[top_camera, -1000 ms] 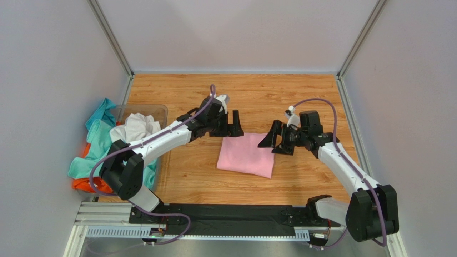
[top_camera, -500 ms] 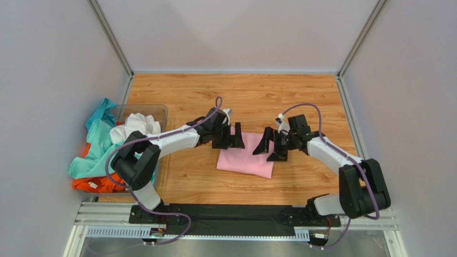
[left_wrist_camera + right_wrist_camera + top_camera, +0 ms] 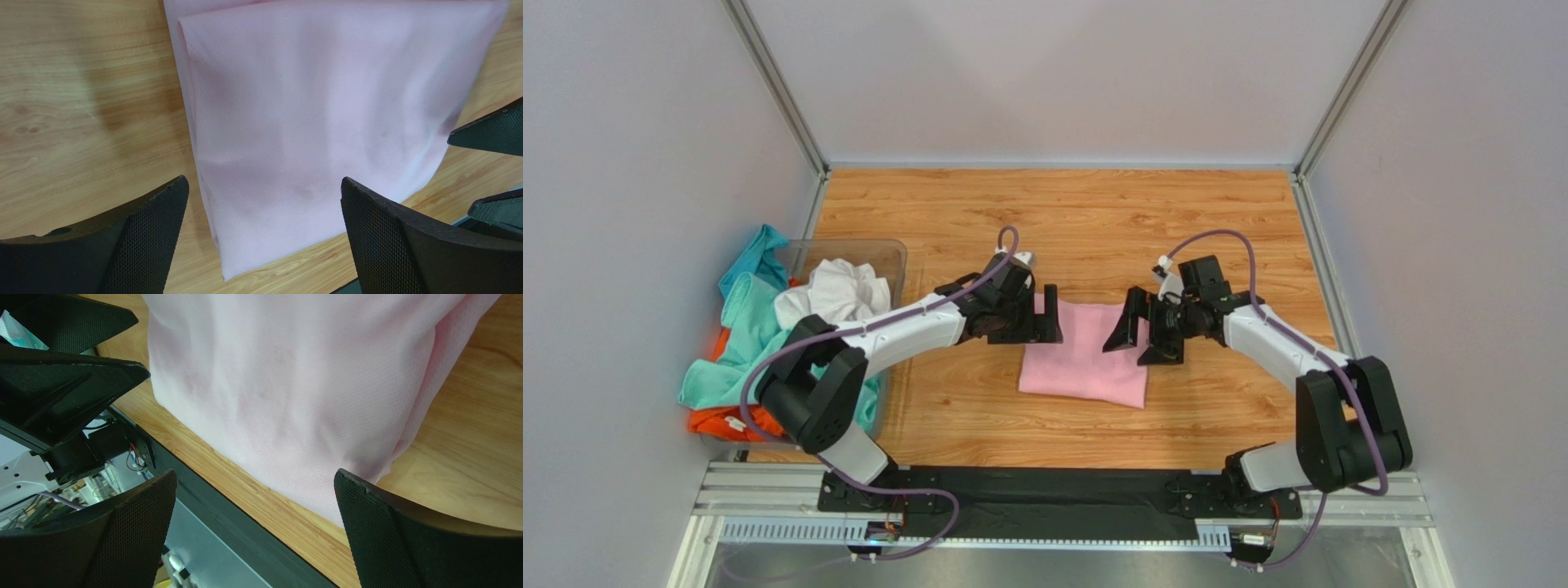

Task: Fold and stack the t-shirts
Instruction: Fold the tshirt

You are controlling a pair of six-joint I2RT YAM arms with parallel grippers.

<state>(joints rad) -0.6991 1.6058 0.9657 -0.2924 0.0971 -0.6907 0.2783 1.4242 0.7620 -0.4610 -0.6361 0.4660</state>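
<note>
Nearest me, the pink shirt (image 3: 1085,359) lay flat on the surface (image 3: 1210,233), folded into a tidy oblong. Its near edge ran well short of both grippers. Its far edge sat right beneath them. From the left wrist view a second layer peeped out along one side, so it looked to me folded at least once.

The left gripper (image 3: 1052,316) hung over the shirt's far left corner with its jaws spread wide and nothing between them. The right gripper (image 3: 1140,338) mirrored it over the far right corner, equally wide and equally empty. The two faced each other with the pink cloth between and below them. I could not tell whether any finger touched the fabric.

I took that pairing as deliberate. One gripper at each far corner is how you would pinch an edge evenly, either for another fold or to lift the bundle without spoiling it.

Well out beyond the left gripper's outer side sat the rest: an orange shirt (image 3: 725,423) nearest, a teal one (image 3: 744,312) draped above it, a white one (image 3: 836,292) crumpled on top, all heaped at a clear bin (image 3: 879,251). None of those looked folded, so I judged most of the job lay ahead.
</note>
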